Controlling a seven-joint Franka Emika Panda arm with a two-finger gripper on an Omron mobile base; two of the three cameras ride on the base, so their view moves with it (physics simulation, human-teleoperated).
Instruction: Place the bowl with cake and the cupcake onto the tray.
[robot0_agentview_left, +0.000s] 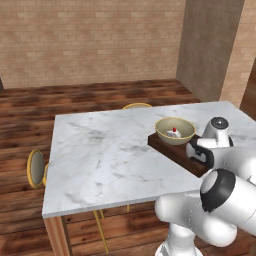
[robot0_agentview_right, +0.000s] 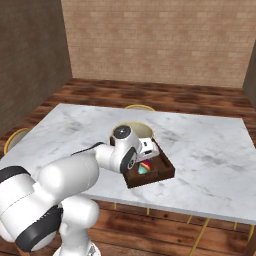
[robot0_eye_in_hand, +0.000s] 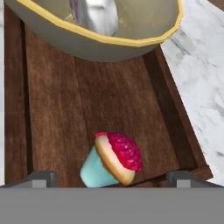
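- Your end effector (robot0_eye_in_hand: 112, 177) hangs low over the near end of the tray (robot0_eye_in_hand: 52, 122), jaws spread wide, nothing held.
- The cupcake (robot0_eye_in_hand: 113, 159) lies tipped on its side on the tray floor, between the two fingertips (robot0_eye_in_hand: 40, 178), teal wrapper toward one tip, pink top toward the other. You also see it in the right base view (robot0_agentview_right: 144, 168).
- The bowl with cake (robot0_agentview_left: 174, 130) sits on the tray's far end, toward the middle of the surface (robot0_agentview_left: 100, 155); its rim (robot0_eye_in_hand: 109, 37) is well apart from the cupcake.
- The tray sits near the surface's front edge, angled to it.
- Judging by the layout, both items are already on the tray, so your main risk is undoing that.
- Lift at a slant and a fingertip could clip the tilted cupcake, rolling it toward the low rim or over it.
- Drop lower and you'd squash or shove it.
- Swing toward the bowl and the wrist could knock its wall, sliding the bowl or nudging the tray toward the front edge.
- Close the jaws now and you'd re-grab the cupcake and carry it off.
- No brands, labels or readable writing anywhere.
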